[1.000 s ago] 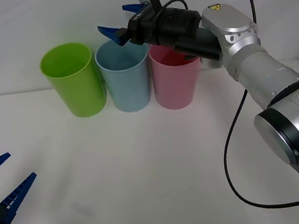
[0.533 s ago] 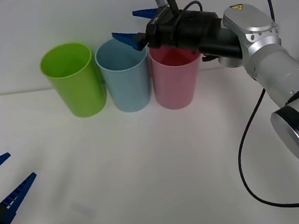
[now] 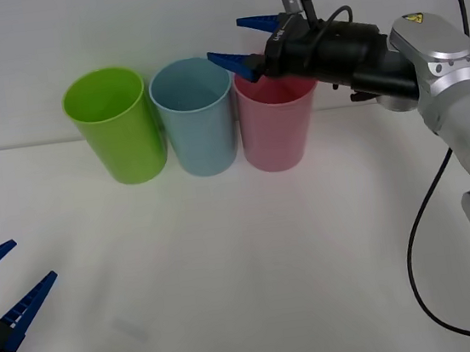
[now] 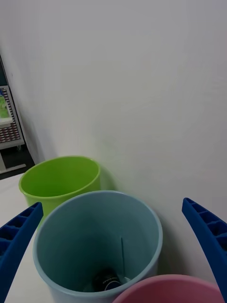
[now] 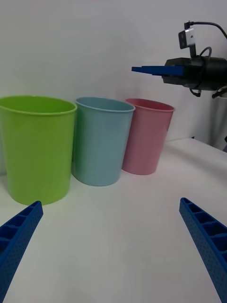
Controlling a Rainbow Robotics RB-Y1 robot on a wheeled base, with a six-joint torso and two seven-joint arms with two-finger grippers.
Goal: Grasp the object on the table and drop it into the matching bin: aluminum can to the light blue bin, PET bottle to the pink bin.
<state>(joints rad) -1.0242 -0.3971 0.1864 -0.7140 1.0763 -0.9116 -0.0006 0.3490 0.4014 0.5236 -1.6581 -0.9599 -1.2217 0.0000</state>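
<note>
Right end effector (image 3: 244,41) shifted over pink bin (image 3: 276,128), can (image 4: 108,280) barely visible

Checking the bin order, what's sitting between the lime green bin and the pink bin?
The light blue bin stands between the lime green bin and the pink bin, seen in the front view.

Looks like a robotics lab test setup: a plain white counter (image 3: 246,269) pushed against a bare white wall (image 3: 114,28), three plastic bins lined up, and a silver robot arm (image 3: 447,90) with loose black cabling (image 3: 422,230).
</note>
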